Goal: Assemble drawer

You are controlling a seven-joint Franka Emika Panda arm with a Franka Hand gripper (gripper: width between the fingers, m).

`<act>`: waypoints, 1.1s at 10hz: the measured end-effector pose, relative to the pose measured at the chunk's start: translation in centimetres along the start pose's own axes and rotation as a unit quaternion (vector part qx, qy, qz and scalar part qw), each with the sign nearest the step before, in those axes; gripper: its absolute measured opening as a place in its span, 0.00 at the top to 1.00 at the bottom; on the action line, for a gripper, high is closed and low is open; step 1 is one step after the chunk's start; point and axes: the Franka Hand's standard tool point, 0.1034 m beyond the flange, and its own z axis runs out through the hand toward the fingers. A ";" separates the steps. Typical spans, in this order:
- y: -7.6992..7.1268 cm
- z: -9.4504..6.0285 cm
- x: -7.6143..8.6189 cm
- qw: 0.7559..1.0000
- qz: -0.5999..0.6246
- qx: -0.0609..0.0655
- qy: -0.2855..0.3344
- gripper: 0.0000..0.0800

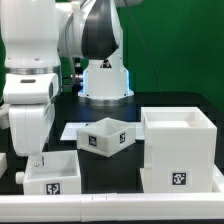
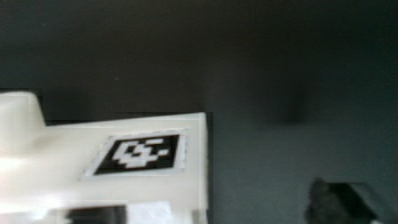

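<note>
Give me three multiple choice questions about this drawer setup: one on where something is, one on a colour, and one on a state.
1. Where does the casing stand?
A) the exterior view's right
B) the exterior view's left
C) the far back

2. What colour is the backdrop?
A) red
B) green
C) white

3. The middle tray is:
A) slid into the casing
B) lifted into the air
C) resting outside the casing

Answers:
1 A, it fills the exterior view's right side.
2 B, the wall behind the scene is green.
3 C, it sits on the table with its open top showing.
</note>
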 end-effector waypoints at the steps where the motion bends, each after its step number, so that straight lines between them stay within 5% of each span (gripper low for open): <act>1: 0.0 0.0 0.0 1.000 0.000 0.000 0.000 0.51; 2: 0.0 0.0 0.0 1.000 0.000 0.000 0.000 0.69; 3: 0.0 0.0 0.0 1.000 0.000 0.000 0.000 0.69; 4: 0.1 0.0 0.1 1.000 0.003 -0.002 0.000 0.90; 8: 1.2 -1.2 5.1 1.000 -0.002 -0.018 0.011 0.95; 9: 1.7 -2.2 6.6 0.999 0.016 -0.030 0.012 0.95; 10: 1.9 -2.8 7.1 0.999 0.018 -0.041 0.011 0.95; 11: 1.5 -2.2 6.5 0.999 0.022 -0.035 0.011 0.95</act>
